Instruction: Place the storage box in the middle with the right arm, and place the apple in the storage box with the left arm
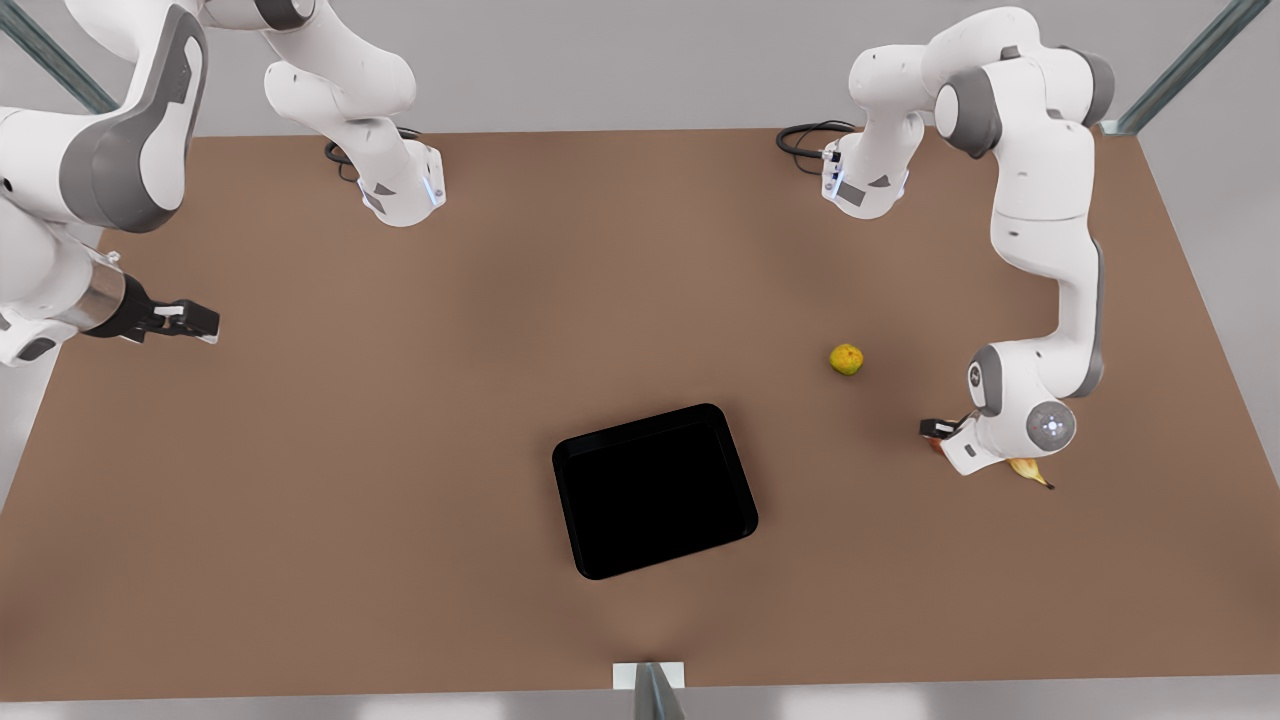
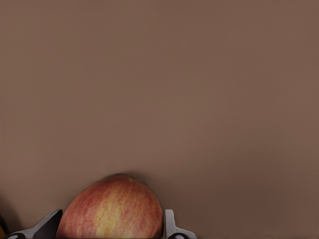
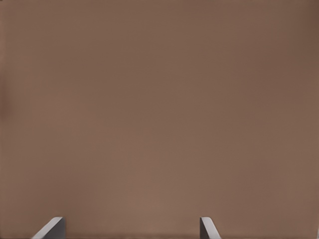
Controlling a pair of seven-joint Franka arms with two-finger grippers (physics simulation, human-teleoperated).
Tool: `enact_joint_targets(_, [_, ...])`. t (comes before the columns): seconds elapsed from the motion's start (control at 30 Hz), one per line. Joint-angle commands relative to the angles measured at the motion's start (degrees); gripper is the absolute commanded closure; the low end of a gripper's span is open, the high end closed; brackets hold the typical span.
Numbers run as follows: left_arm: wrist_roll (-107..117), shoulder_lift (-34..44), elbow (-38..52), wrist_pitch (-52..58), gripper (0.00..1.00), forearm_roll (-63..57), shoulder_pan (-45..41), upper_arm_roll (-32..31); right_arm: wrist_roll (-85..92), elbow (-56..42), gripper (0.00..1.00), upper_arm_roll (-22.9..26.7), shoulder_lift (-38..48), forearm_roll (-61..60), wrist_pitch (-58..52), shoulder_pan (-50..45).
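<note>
The black storage box (image 1: 655, 490) lies empty on the brown table, near its middle and toward the front edge. The apple (image 2: 112, 211), red with a yellow blush, rests on the table at the front view's right, where a sliver of the apple (image 1: 936, 444) peeks from under the wrist. My left gripper (image 1: 935, 432) is down over it, and in the left wrist view the left gripper (image 2: 113, 219) has a finger pressed against each side. My right gripper (image 1: 190, 322) waits open above the table at the front view's left, and its fingers (image 3: 52, 228) frame bare table.
A small yellow-green fruit (image 1: 846, 359) lies on the table between the box and the left arm. A banana (image 1: 1030, 470) sticks out from behind the left wrist. Both arm bases (image 1: 405, 195) stand along the table's far edge.
</note>
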State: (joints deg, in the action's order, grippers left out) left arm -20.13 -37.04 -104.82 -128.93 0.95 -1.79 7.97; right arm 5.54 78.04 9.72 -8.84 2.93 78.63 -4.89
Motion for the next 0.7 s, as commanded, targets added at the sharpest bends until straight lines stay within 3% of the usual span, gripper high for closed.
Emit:
enact_joint_targets(0.0, [-4.5, -0.1, 0.0, -0.2, 0.06, -0.1, 0.0, -0.1, 3.2, 0.0, 0.0, 0.0, 0.0, 0.0, -0.1, 0.0])
enact_joint_targets(0.03, [-3.4, 0.2, 0.1, 0.3, 0.21, -0.1, 0.0, -0.1, 3.2, 0.0, 0.0, 0.0, 0.0, 0.0, -0.1, 0.0])
enact_joint_targets(0.07, [-3.4, 0.3, 0.1, 0.3, 0.25, -0.1, 0.0, 0.0, 3.2, 0.1, 0.0, 0.0, 0.0, 0.0, -0.1, 0.0])
enact_joint_targets(0.23, [-1.0, 2.5, 0.1, 3.3, 0.32, -0.1, -0.1, -0.1, 3.2, 0.2, 0.0, 0.0, -0.2, 0.0, -0.1, 0.0])
enact_joint_targets(0.3, [12.6, 7.4, 0.8, 6.8, 0.32, -0.1, -3.7, -0.3, 3.2, 0.2, 0.0, 0.0, -0.2, 0.0, -0.1, 0.0])
enact_joint_targets(0.37, [31.6, 8.0, 8.8, 13.8, 0.31, 0.0, -12.1, -1.5, 3.2, 0.2, 0.0, 0.0, -0.3, 0.0, -0.1, 0.0])
enact_joint_targets(0.4, [39.3, 5.2, 16.5, 19.2, 0.31, 2.6, -16.1, -1.8, 3.2, 0.2, 0.0, 0.0, -0.3, 0.0, -0.1, 0.0])
enact_joint_targets(0.5, [64.5, -6.6, 32.3, 19.1, 0.31, 4.7, -28.0, -3.0, 3.3, 0.2, 0.0, 0.0, -0.4, -0.1, -0.1, 0.0])
enact_joint_targets(0.6, [73.2, -12.3, 40.9, 17.0, 0.31, 4.6, -30.6, -5.9, 3.3, 0.1, 0.0, 0.1, -0.6, -0.1, -0.1, 0.0])
enact_joint_targets(0.67, [74.5, -12.9, 40.9, 11.9, 0.31, 4.7, -30.7, -6.3, 3.2, 0.2, 0.0, 0.1, -0.6, -0.1, -0.1, 0.0])
